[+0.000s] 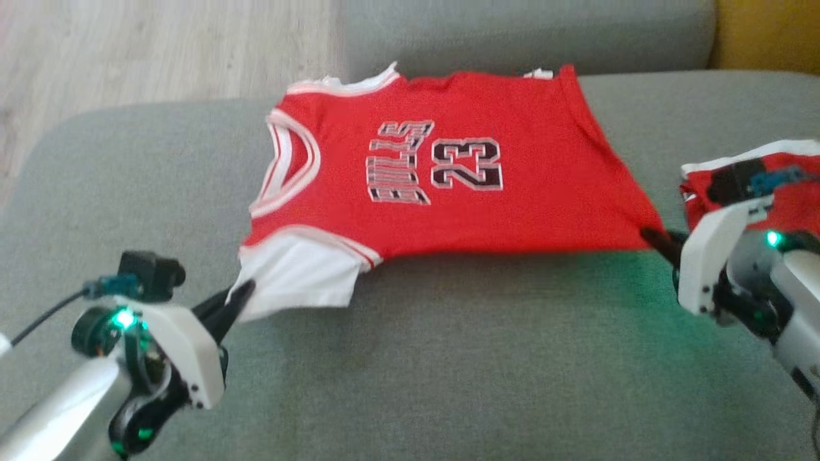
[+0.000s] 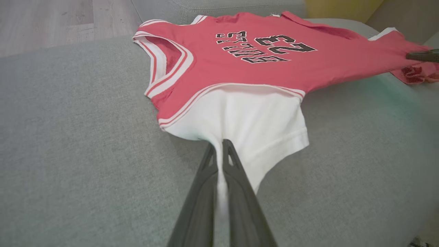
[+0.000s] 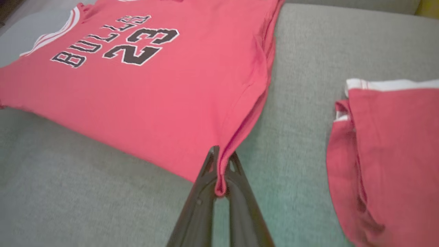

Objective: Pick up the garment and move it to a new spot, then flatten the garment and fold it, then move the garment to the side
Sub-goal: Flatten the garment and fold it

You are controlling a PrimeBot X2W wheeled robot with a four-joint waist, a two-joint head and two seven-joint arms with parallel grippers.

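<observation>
Red-and-white cotton garment [image 1: 448, 192], the one with the black 23 on the chest, is gripped at both near corners right now! The left gripper [image 1: 240, 298] is clenched on the white sleeve [image 2: 253, 127], cloth squeezed flat between its two dark fingers. The right gripper [image 1: 650, 235] is clamped on the near hem corner, a red fold poking out between its jaws.

From both sets of jaws the cloth spreads away toward the far side. It lies on the grey woven sofa cushion [image 1: 448, 358], collar to the left, hem to the right. So the long axis runs left to right, straight from one gripper to the other. The near edge looks pulled taut between them, slightly off the cushion.

That's the key: any fold, I'd say, goes from near to far, both arms travelling together. Watch the right side, where another red cloth piece with a white band [image 3: 394, 154] sits near that gripper, apart from the hem.
</observation>
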